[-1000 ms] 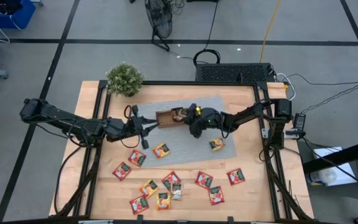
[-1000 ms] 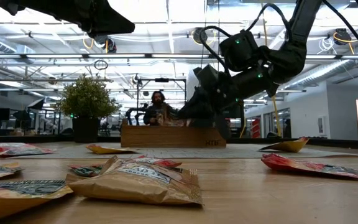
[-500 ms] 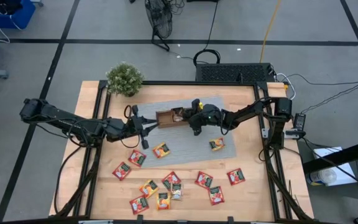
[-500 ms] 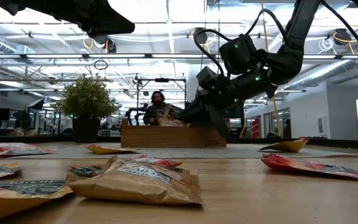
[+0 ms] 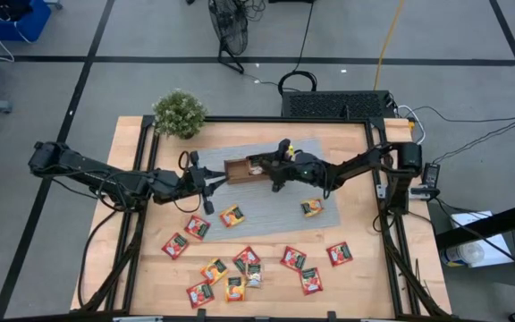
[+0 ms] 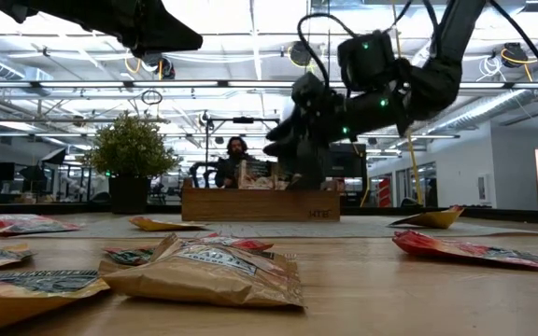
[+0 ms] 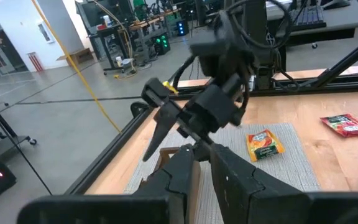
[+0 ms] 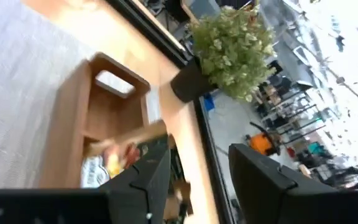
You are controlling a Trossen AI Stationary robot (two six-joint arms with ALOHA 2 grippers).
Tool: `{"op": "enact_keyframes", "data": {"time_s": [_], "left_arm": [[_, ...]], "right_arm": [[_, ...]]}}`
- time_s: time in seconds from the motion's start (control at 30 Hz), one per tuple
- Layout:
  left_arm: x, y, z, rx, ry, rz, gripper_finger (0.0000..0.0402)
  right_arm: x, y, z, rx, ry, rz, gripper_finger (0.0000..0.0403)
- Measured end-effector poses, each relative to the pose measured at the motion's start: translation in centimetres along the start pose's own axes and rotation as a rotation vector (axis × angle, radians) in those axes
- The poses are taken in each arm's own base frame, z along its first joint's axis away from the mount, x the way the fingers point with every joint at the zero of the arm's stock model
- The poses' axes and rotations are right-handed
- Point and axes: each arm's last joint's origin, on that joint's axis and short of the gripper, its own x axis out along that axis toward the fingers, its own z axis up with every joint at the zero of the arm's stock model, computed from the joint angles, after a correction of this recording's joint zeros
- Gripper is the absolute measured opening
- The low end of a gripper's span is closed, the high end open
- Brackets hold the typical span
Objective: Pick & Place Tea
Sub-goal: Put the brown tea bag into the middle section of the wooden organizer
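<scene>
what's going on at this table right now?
The right gripper, fingers apart and empty, hovers over the brown wooden tray on the grey mat, where packets already stand. The left gripper sits by the tray's other end. About a dozen red and orange-yellow square tea-bag packets lie loose on the wooden table.

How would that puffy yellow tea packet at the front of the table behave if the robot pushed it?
The yellow packet would probably slide rather than roll, since it lies flat on the smooth wooden table. Its crinkled, puffed wrapper suggests it is light and would dent easily. The glossy wrapper may be slippery to pinch.
</scene>
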Motion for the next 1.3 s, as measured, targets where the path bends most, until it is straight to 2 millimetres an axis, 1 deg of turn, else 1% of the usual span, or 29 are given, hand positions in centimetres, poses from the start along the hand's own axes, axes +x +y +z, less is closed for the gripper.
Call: {"op": "enact_keyframes", "data": {"time_s": [0.1,0.2,0.23,0.3,0.33,0.4,0.43,0.53,0.73,0.8,0.9,1.13,1.3], "left_arm": [[0.0,0.0,0.0,-0.001,0.004,0.0,0.0062],[0.0,0.0,-0.1,0.001,0.007,-0.001,0.0063],[0.0,0.0,-0.1,0.003,0.009,-0.001,0.0062],[0.0,0.0,-0.1,0.009,0.013,-0.001,0.0062],[0.0,0.0,-0.2,0.01,0.015,0.0,0.0063],[0.0,0.0,-0.2,0.012,0.018,0.0,0.0062],[0.0,0.0,-0.2,0.016,0.021,0.0,0.0063],[0.0,0.0,-0.3,0.024,0.033,-0.002,0.0063],[0.0,0.0,-0.6,0.036,0.053,-0.004,0.0062],[0.0,0.0,-0.6,0.036,0.057,-0.005,0.0062],[0.0,0.0,-0.6,0.035,0.059,-0.005,0.0062],[0.0,-0.1,-0.7,0.035,0.065,-0.006,0.0062],[0.0,-0.1,-0.7,0.033,0.065,-0.006,0.0062]], "right_arm": [[0.4,-0.6,1.4,0.064,0.044,0.067,0.0145],[1.7,-1.5,3.0,0.134,0.162,0.19,0.0129],[2.0,-1.8,3.5,0.141,0.201,0.255,0.012],[2.9,-2.6,4.8,0.147,0.234,0.383,0.0093],[3.4,-3.0,5.5,0.154,0.23,0.431,0.0071],[4.0,-3.4,6.5,0.146,0.239,0.492,0.0023],[4.1,-3.4,6.7,0.134,0.242,0.513,0.0013],[4.7,-3.1,6.5,0.132,0.25,0.523,0.0003],[5.5,-1.2,4.8,0.141,0.323,0.563,0.0],[5.9,-0.8,4.4,0.127,0.338,0.546,0.0],[5.9,-0.8,4.1,0.107,0.382,0.516,0.0],[5.9,-0.9,3.8,0.075,0.427,0.471,0.0],[5.6,-0.7,3.5,0.066,0.463,0.501,0.0]]}}
